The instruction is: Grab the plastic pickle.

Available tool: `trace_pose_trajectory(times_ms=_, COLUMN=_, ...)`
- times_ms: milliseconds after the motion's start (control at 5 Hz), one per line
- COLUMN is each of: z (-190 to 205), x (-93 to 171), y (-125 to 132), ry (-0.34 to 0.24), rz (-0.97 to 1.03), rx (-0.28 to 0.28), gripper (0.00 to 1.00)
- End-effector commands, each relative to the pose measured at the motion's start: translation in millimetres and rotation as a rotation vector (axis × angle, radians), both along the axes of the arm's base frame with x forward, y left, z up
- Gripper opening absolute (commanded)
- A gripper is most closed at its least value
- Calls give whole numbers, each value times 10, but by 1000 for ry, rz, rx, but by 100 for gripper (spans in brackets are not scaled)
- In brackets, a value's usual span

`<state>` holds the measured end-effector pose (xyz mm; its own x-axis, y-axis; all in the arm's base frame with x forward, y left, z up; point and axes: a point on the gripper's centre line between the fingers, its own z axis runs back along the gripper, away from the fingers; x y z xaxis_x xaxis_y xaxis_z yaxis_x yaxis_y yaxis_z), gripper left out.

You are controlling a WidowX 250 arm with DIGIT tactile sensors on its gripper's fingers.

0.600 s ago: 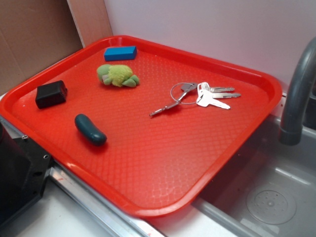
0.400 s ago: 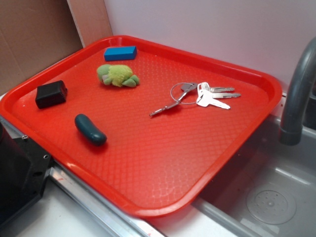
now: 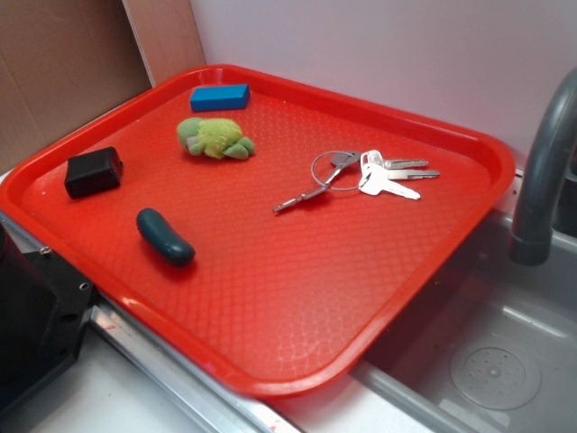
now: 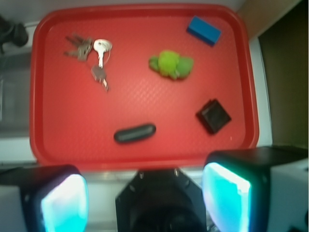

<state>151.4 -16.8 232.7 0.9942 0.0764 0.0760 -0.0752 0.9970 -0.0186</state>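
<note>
My gripper [image 4: 145, 193] hangs high with its fingers [image 4: 227, 193] spread apart and empty, because the pickle [image 3: 165, 236] lies alone near the tray [image 3: 270, 383] front edge, apart from the black box [image 3: 93, 171], free for a straight descent.

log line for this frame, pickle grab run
phase: pre-approach | gripper: open, above tray's near edge | plastic pickle: lying flat on red tray, untouched | nearest neighbour: black box, apart
</note>
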Motion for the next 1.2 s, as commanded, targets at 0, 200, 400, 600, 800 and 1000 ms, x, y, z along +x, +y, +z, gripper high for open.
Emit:
trace_pose_trajectory(times_ms=0, z=-427, x=467, y=51, ry=65, rz=-259, rx=-12, gripper=100)
trace_pose_trajectory(times_ms=200, z=-715, x=504, y=-23, ry=-33, rz=-508, rx=16, gripper=100)
trace_pose_trajectory(times_ms=400, z=-809, x=346, y=-284, ry=-34, rz=-758, rx=57, gripper=100)
trace_pose_trajectory(times_ms=600, z=-786, x=263, y=-489, ry=-52, rz=-1007, rx=34, gripper=100)
trace_pose_trajectory(times_ms=800, z=-743, x=139, y=-458, ry=-45, rz=-1258, rx=24, gripper=100)
trace_pose_trajectory(times_ms=1000, z=-698, x=93, y=-428, ry=-57, rz=-1507, rx=11, gripper=100)
